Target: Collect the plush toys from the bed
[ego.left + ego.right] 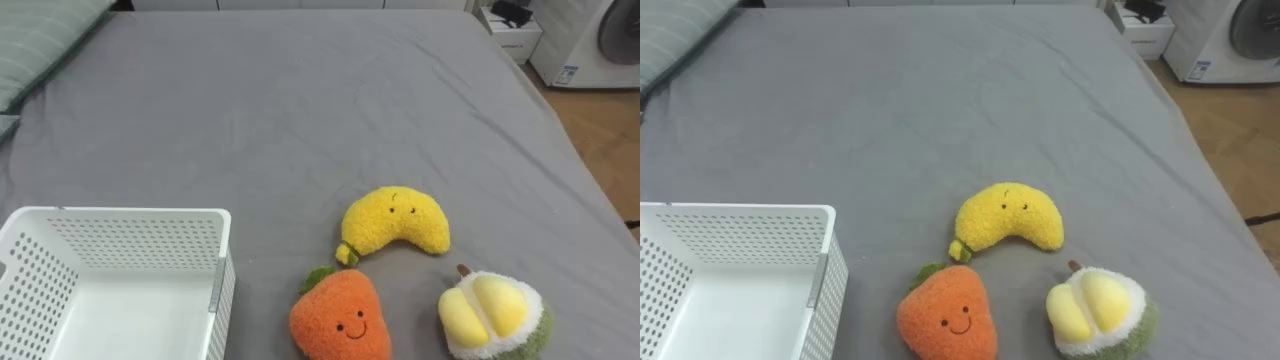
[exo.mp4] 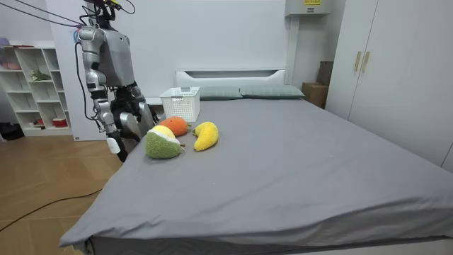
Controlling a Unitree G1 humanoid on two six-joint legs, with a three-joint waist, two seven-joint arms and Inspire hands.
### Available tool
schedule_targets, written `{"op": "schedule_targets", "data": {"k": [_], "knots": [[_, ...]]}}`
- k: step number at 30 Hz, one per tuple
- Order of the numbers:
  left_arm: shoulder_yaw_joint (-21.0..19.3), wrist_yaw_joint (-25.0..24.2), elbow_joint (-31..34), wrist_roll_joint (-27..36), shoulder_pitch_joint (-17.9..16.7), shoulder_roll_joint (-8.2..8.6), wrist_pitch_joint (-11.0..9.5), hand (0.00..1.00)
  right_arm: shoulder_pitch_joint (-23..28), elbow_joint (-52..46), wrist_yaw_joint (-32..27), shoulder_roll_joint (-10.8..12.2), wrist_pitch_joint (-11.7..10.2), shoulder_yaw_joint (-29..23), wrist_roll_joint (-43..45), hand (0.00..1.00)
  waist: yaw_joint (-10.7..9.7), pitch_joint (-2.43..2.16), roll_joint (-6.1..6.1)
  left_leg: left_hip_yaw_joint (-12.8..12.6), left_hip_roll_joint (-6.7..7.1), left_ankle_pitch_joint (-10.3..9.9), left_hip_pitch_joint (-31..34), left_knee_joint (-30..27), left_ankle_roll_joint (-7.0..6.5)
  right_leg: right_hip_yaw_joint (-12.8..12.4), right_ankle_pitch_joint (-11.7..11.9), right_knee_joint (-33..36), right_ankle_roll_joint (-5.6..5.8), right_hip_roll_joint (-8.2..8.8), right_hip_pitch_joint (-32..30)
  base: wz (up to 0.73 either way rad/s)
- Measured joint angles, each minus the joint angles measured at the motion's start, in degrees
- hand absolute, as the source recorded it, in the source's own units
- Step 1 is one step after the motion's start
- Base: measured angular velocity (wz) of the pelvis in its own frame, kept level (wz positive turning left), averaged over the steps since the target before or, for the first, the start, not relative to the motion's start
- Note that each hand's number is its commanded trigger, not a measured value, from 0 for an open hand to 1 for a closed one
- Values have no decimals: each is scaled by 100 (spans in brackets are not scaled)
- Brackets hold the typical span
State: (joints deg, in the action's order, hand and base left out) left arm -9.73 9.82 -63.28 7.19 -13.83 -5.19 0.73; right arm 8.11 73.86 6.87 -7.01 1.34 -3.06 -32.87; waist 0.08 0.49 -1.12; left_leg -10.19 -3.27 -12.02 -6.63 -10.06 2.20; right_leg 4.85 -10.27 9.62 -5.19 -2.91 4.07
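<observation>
Here, a grey bed (image 1: 300,120), beside white wardrobes (image 2: 396,71), carries toys (image 1: 395,222) and a basket (image 1: 130,213).

— What lies on the bed (image 1: 300,110) around the basket (image 1: 130,212)?
— Three toys, all to the basket's right. The carrot toy (image 1: 342,318) is nearest the basket, off its right wall and apart from it.
— And the banana toy (image 1: 398,222)?
— Farther right of the basket and farther in on the bed. Its lower tip is just beside the carrot toy's top.
— The durian toy (image 1: 492,315)?
— Farthest right from the basket, level with the carrot toy and just below the banana toy.
— Anything beyond the basket?
— A pillow (image 1: 40,40), far behind it on the left. A washing machine (image 1: 600,40) stands on the floor, well off to the basket's far right, past the bed's corner.
</observation>
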Motion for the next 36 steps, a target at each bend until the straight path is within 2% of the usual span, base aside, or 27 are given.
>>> {"op": "schedule_targets", "data": {"k": [10,15,21,23,29,33,36], "knots": [[42,114,-86,-13,60,-40,4,0,-138,241,13,5,4,168,-9,0,0,4,-80,13,4,6,-16,33,-9,15,2,-7,1,1,15,0],[43,69,-87,-36,23,-49,31,0,-125,241,16,4,16,160,-41,0,2,4,-75,11,3,6,-15,33,-9,13,2,-8,1,0,12,0],[29,69,-85,-29,16,-50,108,0,-126,224,-55,-10,127,156,-83,0,0,-5,-62,12,4,6,4,30,-10,11,1,-8,1,2,-7,0],[-19,69,-84,-38,34,-48,170,0,-120,233,-48,-16,136,59,-71,0,-2,-31,-22,14,4,6,7,29,-10,13,1,-8,1,1,-8,0],[-267,59,-40,-58,35,-48,285,0,3,244,-65,-13,248,-173,-165,0,0,-56,-20,15,4,6,3,31,-10,13,2,2,-1,2,-2,0],[-362,46,-32,-56,6,-55,299,0,137,248,-172,-11,373,-407,-283,0,-13,-50,-33,16,4,6,-3,31,-10,20,2,1,0,4,34,1],[-392,27,-32,-61,-81,-73,299,0,253,244,-275,-4,373,-578,-325,0,-116,-43,-74,44,6,6,-49,31,-10,43,-4,-14,6,8,74,4]]}}
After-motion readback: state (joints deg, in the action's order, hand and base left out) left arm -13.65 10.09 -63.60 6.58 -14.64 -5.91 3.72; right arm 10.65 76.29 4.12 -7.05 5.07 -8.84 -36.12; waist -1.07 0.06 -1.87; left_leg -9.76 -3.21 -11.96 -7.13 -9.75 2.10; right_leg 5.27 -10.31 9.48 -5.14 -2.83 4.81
